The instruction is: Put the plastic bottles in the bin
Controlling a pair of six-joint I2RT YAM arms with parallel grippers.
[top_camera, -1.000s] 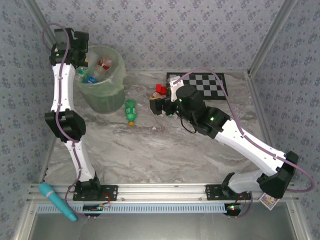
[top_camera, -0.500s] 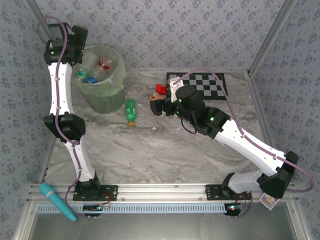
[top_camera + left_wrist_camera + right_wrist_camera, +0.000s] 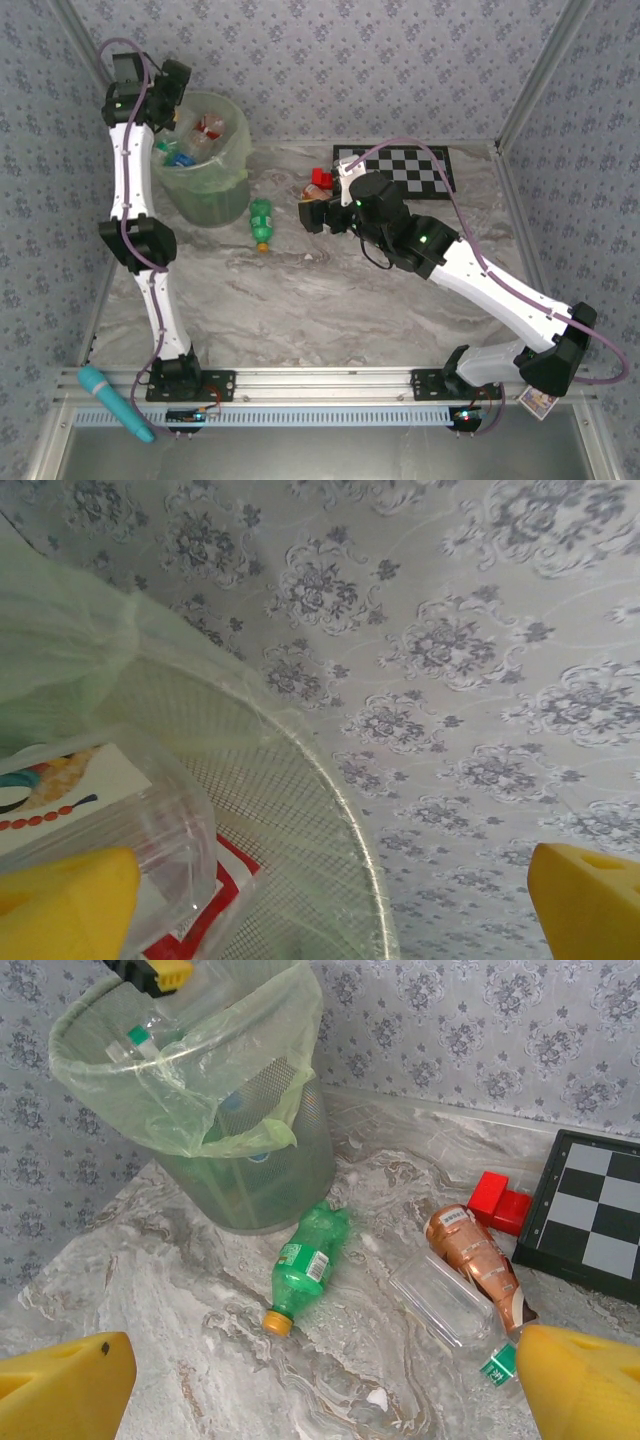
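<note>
The bin (image 3: 207, 200), a pale-green lined mesh bucket, stands at the table's back left with several bottles (image 3: 192, 143) inside. My left gripper (image 3: 168, 92) hangs open over its far-left rim; in the left wrist view the gripper (image 3: 325, 910) looks down past the rim (image 3: 345, 810) at a clear bottle (image 3: 150, 820) in the bin. A green bottle (image 3: 311, 1262) lies right of the bin (image 3: 250, 1180). An orange-brown bottle (image 3: 480, 1260) and a clear bottle (image 3: 445, 1300) lie side by side farther right. My right gripper (image 3: 320, 1390) is open above the table, close to these.
A red block (image 3: 498, 1200) sits beside the checkerboard (image 3: 590, 1220) at the back right. The green bottle (image 3: 261, 222) lies between the bin and my right gripper (image 3: 312, 212). A teal tool (image 3: 112, 400) lies by the left arm's base.
The left wrist has shifted slightly to the right at the bin's rim. The right arm and the bottles on the table have barely moved.
</note>
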